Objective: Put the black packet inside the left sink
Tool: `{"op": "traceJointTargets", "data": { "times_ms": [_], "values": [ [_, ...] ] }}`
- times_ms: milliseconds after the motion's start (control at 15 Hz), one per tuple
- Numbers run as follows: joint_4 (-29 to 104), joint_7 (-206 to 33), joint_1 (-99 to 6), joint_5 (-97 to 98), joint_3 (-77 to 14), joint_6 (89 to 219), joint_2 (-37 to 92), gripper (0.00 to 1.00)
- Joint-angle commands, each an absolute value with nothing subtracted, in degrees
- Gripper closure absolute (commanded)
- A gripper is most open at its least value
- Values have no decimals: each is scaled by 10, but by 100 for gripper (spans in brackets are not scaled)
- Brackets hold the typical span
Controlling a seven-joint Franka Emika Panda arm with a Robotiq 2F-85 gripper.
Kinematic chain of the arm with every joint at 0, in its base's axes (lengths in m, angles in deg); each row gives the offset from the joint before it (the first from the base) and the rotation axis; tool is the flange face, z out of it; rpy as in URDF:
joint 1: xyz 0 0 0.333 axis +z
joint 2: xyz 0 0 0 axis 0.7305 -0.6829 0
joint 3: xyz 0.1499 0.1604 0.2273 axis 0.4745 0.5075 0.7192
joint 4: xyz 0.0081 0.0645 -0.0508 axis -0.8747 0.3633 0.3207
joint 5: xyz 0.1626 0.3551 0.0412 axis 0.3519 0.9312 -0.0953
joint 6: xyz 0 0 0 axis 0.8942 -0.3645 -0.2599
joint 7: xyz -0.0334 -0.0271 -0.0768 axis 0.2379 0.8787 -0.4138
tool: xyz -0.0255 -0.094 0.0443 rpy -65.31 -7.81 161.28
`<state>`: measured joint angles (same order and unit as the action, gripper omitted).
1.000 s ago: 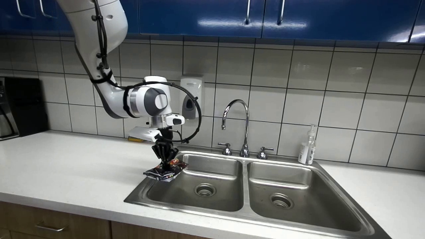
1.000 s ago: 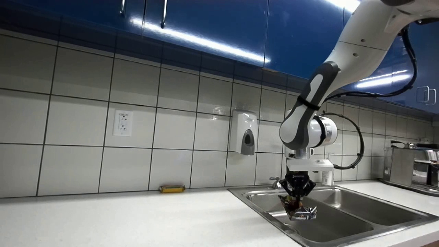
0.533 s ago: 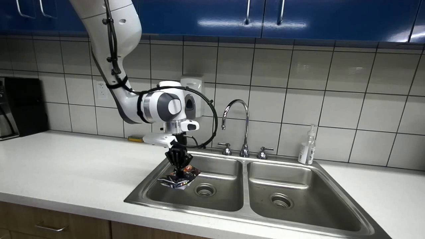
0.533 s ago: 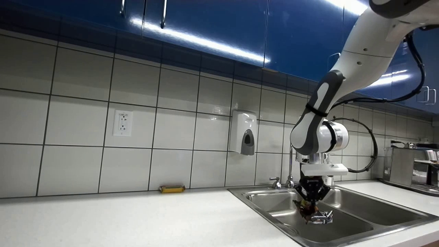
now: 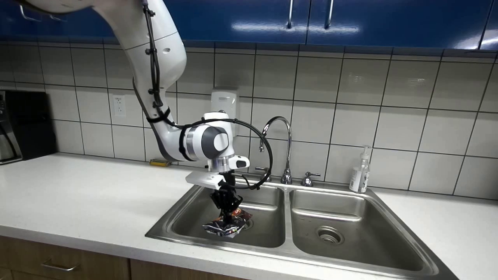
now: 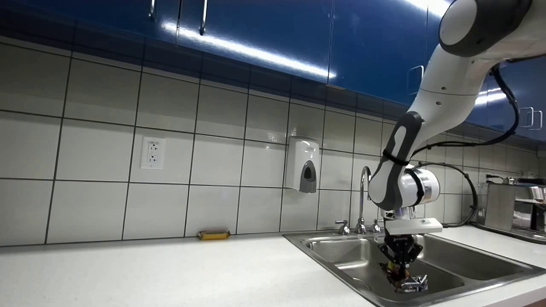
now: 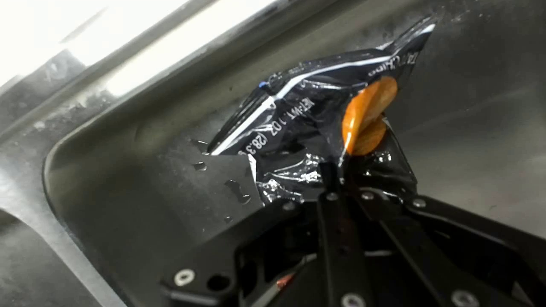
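You have the black packet [image 7: 307, 123] clamped between the fingers [image 7: 329, 177], which point downward. It hangs within the outline of the left sink [image 5: 268, 229]; you cannot tell from these views whether it touches the basin floor. In the wrist view you see white lettering, a white stripe along its crumpled edge and an orange patch, with a few drops of liquid [image 7: 199, 166] on the metal beside it. In an exterior view the packet partly covers the round drain [image 5: 248, 224]. Across the divider [image 5: 288, 223] you have the right-hand basin [image 5: 389, 249], with a pump bottle [image 5: 360, 175] at its far corner. A curved faucet [image 5: 288, 155] rises behind the basins. In both exterior views a small yellow object [image 6: 214, 235] lies on the worktop [image 6: 170, 273] by the tiled wall [image 6: 166, 209], well apart from the sink; a soap dispenser [image 6: 303, 164] hangs on the tiles below blue cabinets [image 6: 264, 25].
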<state>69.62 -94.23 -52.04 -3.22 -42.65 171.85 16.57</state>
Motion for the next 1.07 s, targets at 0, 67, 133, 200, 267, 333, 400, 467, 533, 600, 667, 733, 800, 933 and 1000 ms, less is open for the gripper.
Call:
{"op": "traceJointTargets", "data": {
  "times_ms": [0,67,133,200,267,333,400,467,533,600,667,733,800,933,1000],
  "values": [
    [648,-929,-528,-42,-434,1734,115,100],
    [637,-929,-528,-40,-434,1740,101,100],
    [627,-929,-528,-38,-434,1743,91,100],
    [616,-931,-526,-37,-435,1748,78,100],
    [606,-933,-524,-37,-436,1752,67,100],
    [597,-933,-523,-34,-434,1757,56,100],
    [588,-936,-520,-34,-436,1761,45,100],
    [580,-938,-518,-34,-437,1767,33,100],
    [572,-938,-517,-32,-436,1770,23,100],
    [566,-936,-518,-29,-432,1776,13,100],
    [560,-935,-517,-26,-430,1781,5,100],
    [557,-936,-518,-22,-426,1788,-4,100],
    [553,-935,-517,-19,-423,1792,-11,100],
    [548,-934,-514,-15,-419,1801,-22,100],
    [546,-933,-514,-13,-418,1805,-27,100]
  ]
}}
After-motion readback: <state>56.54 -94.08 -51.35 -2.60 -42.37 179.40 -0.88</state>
